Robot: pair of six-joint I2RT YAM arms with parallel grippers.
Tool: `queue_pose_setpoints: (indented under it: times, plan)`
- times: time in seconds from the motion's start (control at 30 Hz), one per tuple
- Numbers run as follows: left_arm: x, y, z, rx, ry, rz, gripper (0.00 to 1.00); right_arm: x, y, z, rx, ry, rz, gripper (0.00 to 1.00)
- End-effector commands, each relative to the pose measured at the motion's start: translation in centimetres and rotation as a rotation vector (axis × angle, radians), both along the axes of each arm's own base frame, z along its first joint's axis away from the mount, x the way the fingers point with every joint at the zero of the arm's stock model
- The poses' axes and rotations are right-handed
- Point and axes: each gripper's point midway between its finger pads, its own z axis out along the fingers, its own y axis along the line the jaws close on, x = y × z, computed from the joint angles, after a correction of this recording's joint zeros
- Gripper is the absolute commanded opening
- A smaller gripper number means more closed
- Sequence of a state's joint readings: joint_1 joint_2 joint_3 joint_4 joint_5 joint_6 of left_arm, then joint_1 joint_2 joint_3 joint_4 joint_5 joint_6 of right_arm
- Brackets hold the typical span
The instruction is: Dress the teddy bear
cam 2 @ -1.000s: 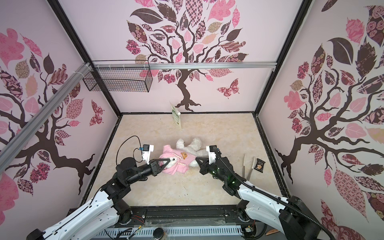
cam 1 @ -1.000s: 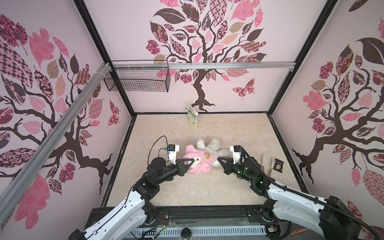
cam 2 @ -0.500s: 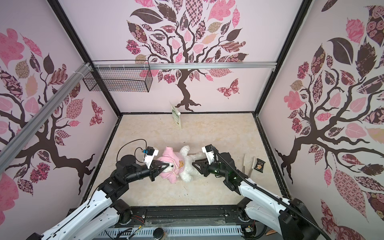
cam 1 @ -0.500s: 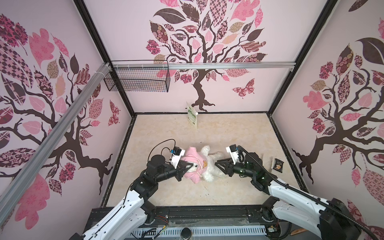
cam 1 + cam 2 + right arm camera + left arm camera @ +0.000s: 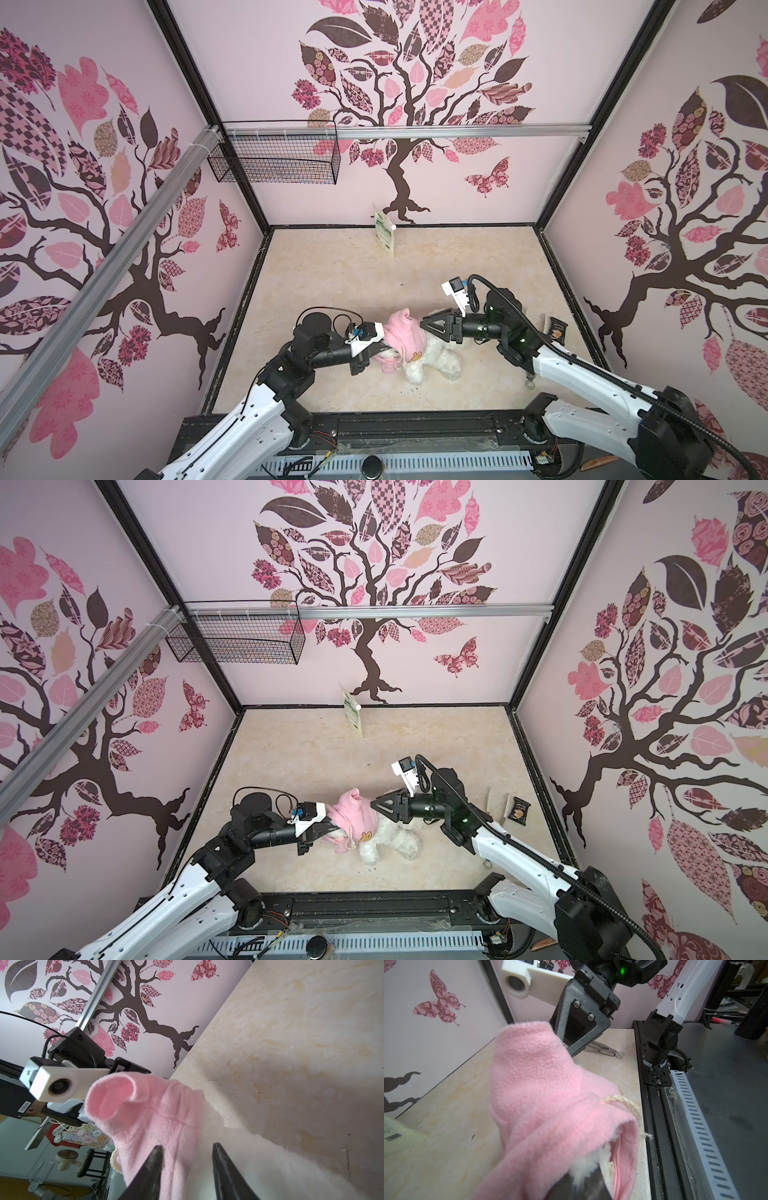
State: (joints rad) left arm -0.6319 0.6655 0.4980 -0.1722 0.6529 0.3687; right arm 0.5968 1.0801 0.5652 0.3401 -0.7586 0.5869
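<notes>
One teddy bear (image 5: 432, 360), white and curly-furred, is held up in the air above the front middle of the counter (image 5: 332, 266) in both top views, its upper half inside a pink hooded top (image 5: 405, 334). White legs and belly show below the hem; a yellow patch sits on the top's front.

Left gripper (image 5: 376, 353) is at the bear's head, pressed into the hood edge. Left wrist view: dark fingers (image 5: 581, 1186) are closed together with pink fleece and a tuft of white fur pinched between them. A cream drawstring (image 5: 623, 1102) hangs from the hood.

Right gripper (image 5: 426, 323) is at the top's hem, tip touching or just beside the back of the pink top. Right wrist view: the two fingers (image 5: 152, 1167) stand apart, parted around the edge of the pink fabric and white fur, no clamp on it visible.

Elsewhere on the counter: a green-printed card (image 5: 384, 230) leaning by the back wall, a small dark packet (image 5: 555, 330) near the right edge. Wire basket (image 5: 274, 156) hangs on the back rail.
</notes>
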Motion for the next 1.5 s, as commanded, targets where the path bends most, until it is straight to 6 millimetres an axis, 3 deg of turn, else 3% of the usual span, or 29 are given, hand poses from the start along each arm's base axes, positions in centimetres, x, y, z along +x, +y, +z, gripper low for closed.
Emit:
queue_pose_setpoints:
  times: [0.0,0.3,0.43,0.53,0.63,0.73,0.8,0.9,1.03,1.17,1.27,1.37,1.47]
  plan:
    - [-0.5,-0.4,1.9,-0.040,-0.093,-0.044,0.00,-0.3,0.7,0.6,0.024,0.015,0.060,0.41]
    - [0.5,-0.2,1.1,-0.007,-0.076,0.011,0.00,-1.3,0.8,0.0,0.068,0.062,0.084,0.37]
    - [0.5,-0.2,0.9,-0.004,-0.073,0.016,0.00,-1.0,0.8,-0.2,0.078,0.069,0.056,0.07]
    - [0.3,0.0,1.1,-0.002,-0.080,0.009,0.00,0.8,-0.2,-1.1,0.018,0.060,-0.065,0.00]
    - [-0.9,0.0,1.6,-0.026,-0.083,-0.039,0.00,3.8,-2.8,-2.6,-0.051,0.078,-0.247,0.00]
    - [-1.7,0.1,3.0,-0.101,-0.062,-0.049,0.00,6.7,-7.3,-4.1,-0.037,0.132,-0.441,0.00]
    - [-1.2,0.6,4.6,-0.180,-0.045,0.004,0.00,7.9,-10.5,-5.3,-0.006,0.172,-0.554,0.00]
    - [0.5,1.7,6.4,-0.282,-0.001,0.124,0.00,8.4,-12.8,-6.3,0.020,0.202,-0.641,0.00]
    - [1.8,2.1,6.5,-0.296,0.065,0.202,0.00,7.9,-11.4,-5.1,0.029,0.175,-0.584,0.00]
    - [1.8,1.5,5.7,-0.272,0.108,0.179,0.00,7.0,-8.2,-3.4,0.003,0.074,-0.481,0.00]
    - [1.5,1.2,5.0,-0.235,0.110,0.155,0.00,6.1,-6.0,-2.4,-0.031,0.007,-0.372,0.09]
    - [2.4,1.5,4.9,-0.241,0.142,0.218,0.00,6.3,-6.8,-2.9,-0.138,-0.050,-0.396,0.22]
    - [4.7,2.7,5.3,-0.305,0.237,0.383,0.00,6.1,-8.0,-2.1,-0.191,-0.125,-0.440,0.33]
